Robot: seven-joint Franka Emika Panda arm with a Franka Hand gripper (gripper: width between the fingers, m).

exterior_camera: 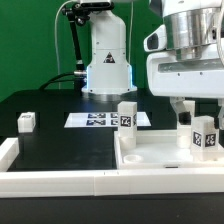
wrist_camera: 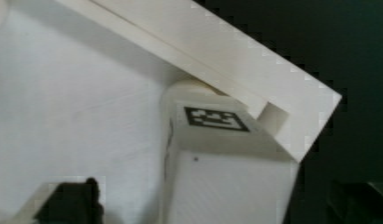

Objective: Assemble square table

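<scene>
One two-finger gripper (exterior_camera: pixel 196 108), white-bodied with dark fingers, hangs over the end of the work surface on the exterior view's right. Its jaws stand apart and grasp nothing. In the wrist view one dark fingertip (wrist_camera: pixel 72 198) shows with bare slab between it and the nearest post.

One large white square plastic slab (exterior_camera: pixel 160 152) lies flat under the gripper, rimmed and recessed face up.

Four small white plastic posts with black-and-white tags are counted in the exterior view.
- Post one (exterior_camera: pixel 205 135) stands upright on the slab directly below the gripper. The wrist view shows it (wrist_camera: pixel 220 150) tucked into a corner of the slab (wrist_camera: pixel 63 100), against the raised rim.
- Post two (exterior_camera: pixel 127 114) stands upright at the slab's far corner toward the exterior view's left. It rests on the slab.
- Post three (exterior_camera: pixel 27 121) sits on the black table (exterior_camera: pixel 60 145), well apart from the slab, at the exterior view's left.
- Post four stands upright on the slab, close behind post one.

One marker board (exterior_camera: pixel 95 119) lies flat on the table between post three and post two. One long white rail (exterior_camera: pixel 60 182) edges the table's near side. One white robot base (exterior_camera: pixel 105 62) stands behind the marker board.
</scene>
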